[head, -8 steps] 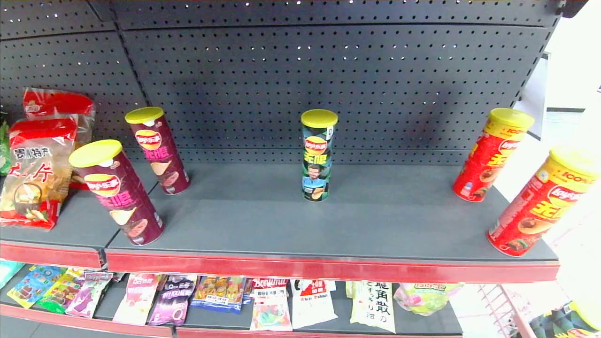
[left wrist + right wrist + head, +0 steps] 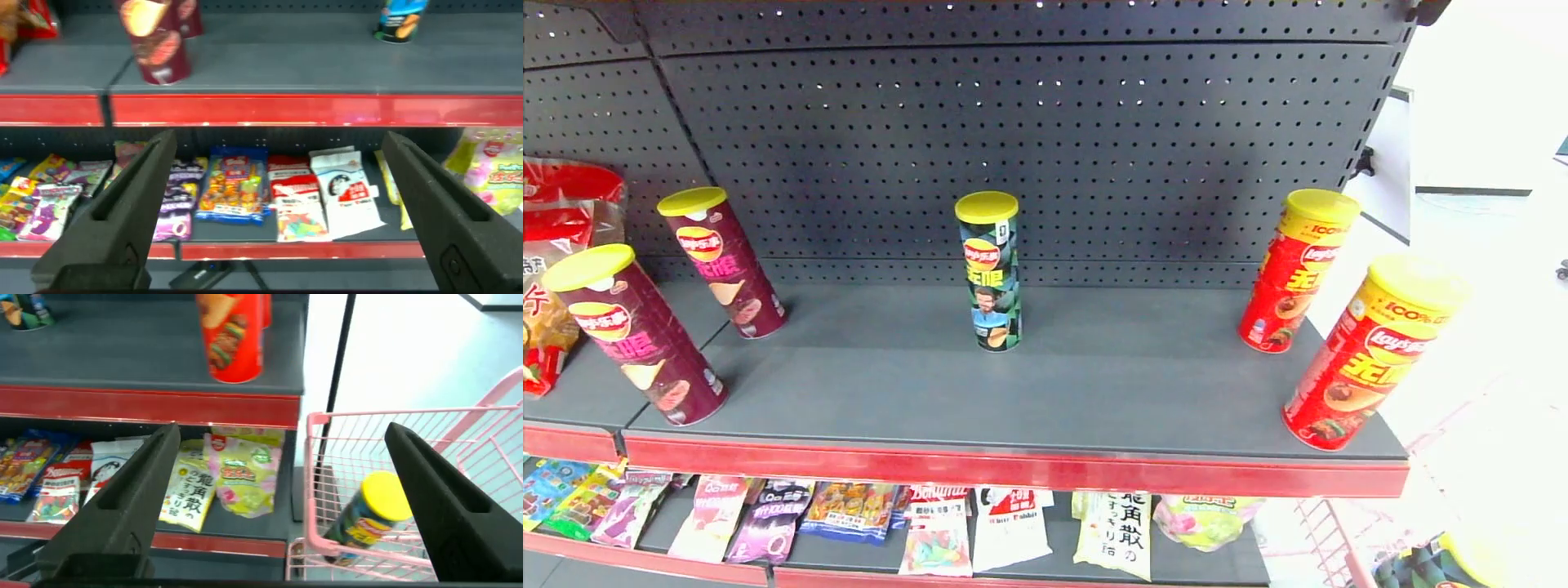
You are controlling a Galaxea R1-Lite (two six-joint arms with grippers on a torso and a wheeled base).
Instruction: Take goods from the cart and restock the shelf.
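On the upper shelf [image 2: 1045,392] the middle can [image 2: 990,273] stands toward the back, just before the pegboard wall [image 2: 1013,147]. From it, the left rear can [image 2: 721,261] is at nine o'clock and the left front can [image 2: 633,335] at eight, by the front lip. Snack bags [image 2: 556,269] sit farther left. The right rear can [image 2: 1298,269] is at three, the right front can [image 2: 1372,351] at four. Below, packets [image 2: 931,531] lie in a row on the lower shelf [image 2: 1209,565]. The cart [image 2: 409,418] stands at five o'clock, past the shelf's right end, with a cart can [image 2: 368,514] inside.

Head view: high, mid-distance, looking forward and down on the shelf [image 2: 1135,384]. Left wrist view: low, near, facing its red front edge [image 2: 261,110]. Right wrist view: low, near, same edge's right end plus cart [image 2: 384,449].
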